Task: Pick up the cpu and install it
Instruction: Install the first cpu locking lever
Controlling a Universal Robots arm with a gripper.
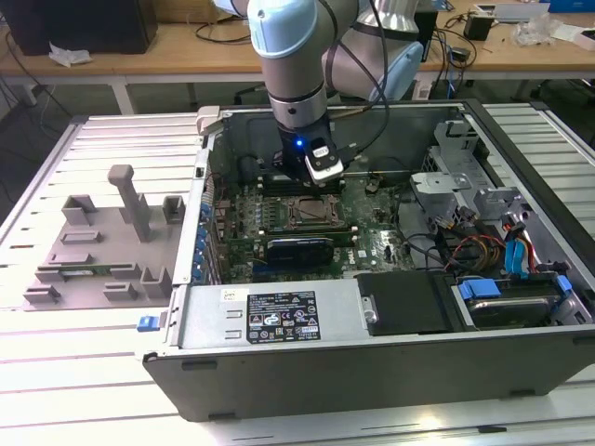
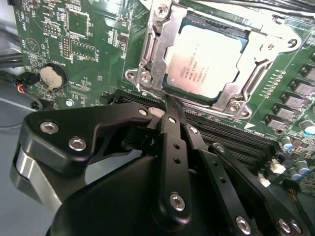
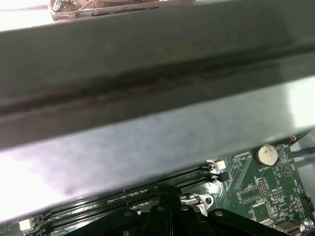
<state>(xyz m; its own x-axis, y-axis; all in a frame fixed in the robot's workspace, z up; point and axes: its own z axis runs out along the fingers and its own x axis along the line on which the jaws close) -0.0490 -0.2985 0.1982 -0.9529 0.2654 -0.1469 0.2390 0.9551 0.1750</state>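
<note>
Second wrist view, nearest first: my gripper [image 2: 170, 105], fingers pressed together with nothing between them, tip just beside the socket frame [image 2: 147, 54]. Beyond it the cpu [image 2: 204, 61] lies flat in the socket on the motherboard [image 2: 88, 29], frame closed. Exterior view: the arm [image 1: 296, 84] stands over the case [image 1: 372, 358].

Silver-grey arm [image 1: 296, 65], pale blue joint caps, black cables; black tool [image 2: 170, 105], silver screws.
</note>
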